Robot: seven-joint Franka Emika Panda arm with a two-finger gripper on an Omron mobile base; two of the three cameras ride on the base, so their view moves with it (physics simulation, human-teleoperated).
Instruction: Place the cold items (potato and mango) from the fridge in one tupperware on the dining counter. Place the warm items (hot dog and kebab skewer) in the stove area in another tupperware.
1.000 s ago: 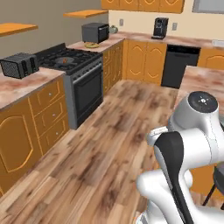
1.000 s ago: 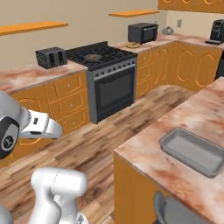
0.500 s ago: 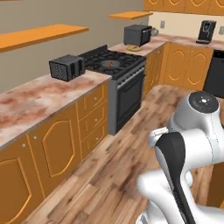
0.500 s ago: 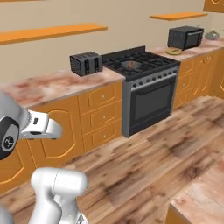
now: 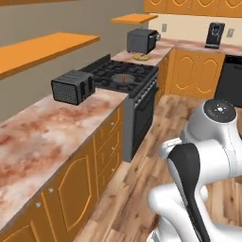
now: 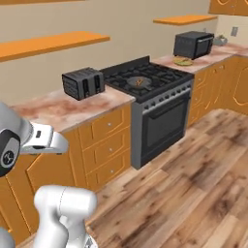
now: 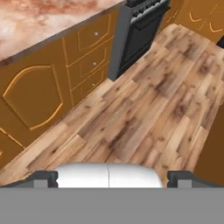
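My gripper (image 7: 109, 177) is open with nothing between its fingers, hanging over the wooden floor (image 7: 144, 109) and facing the cabinet fronts. Its dark fingertips (image 7: 43, 177) stand wide apart at the bottom of the hand view. The black stove (image 5: 127, 78) (image 6: 145, 80) stands in the counter run ahead. A small reddish-orange item (image 5: 124, 78) (image 6: 139, 81) lies in a grey pan on the stove, too small to tell whether it is the hot dog or the kebab skewer. The arm's white links (image 5: 208, 156) (image 6: 29, 138) are folded close to the base.
A dark toaster (image 5: 71, 87) (image 6: 83, 83) sits on the marble counter (image 5: 42, 137) left of the stove. A microwave (image 5: 142, 40) (image 6: 193, 44) and a yellowish plate (image 5: 141, 56) are beyond it. A coffee machine (image 5: 216, 35) stands at the far wall. Orange shelves hang above.
The whole picture has shifted: the base has turned and driven, so the stove, toaster and counter are nearer and further right. The arm's pose and the gripper's opening are unchanged.
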